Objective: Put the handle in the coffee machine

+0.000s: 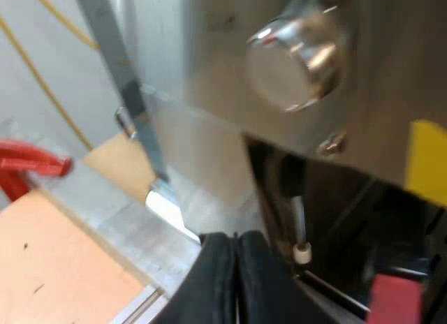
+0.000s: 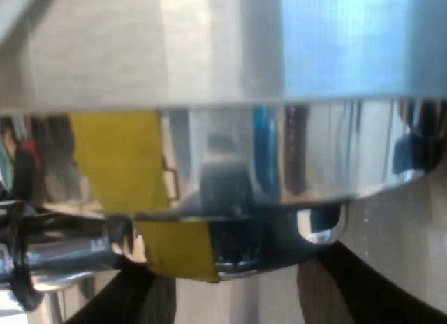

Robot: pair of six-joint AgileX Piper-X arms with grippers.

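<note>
Right hand [image 2: 234, 268] is pinching the metal holder [image 2: 318, 230] from both sides, with the holder right up under the espresso machine [image 2: 223, 45], at its chrome ring. It looks like the seat-and-lock step. Left hand [image 1: 235, 244] has its fingers pressed together on nothing, close to the steam wand [image 1: 298, 223]. Biggest risk imo: if the holder's lugs aren't lined up with the slots, the twist jams, or the holder slips in the grip and drops. The left hand also sits close enough to bump the wand.
</note>
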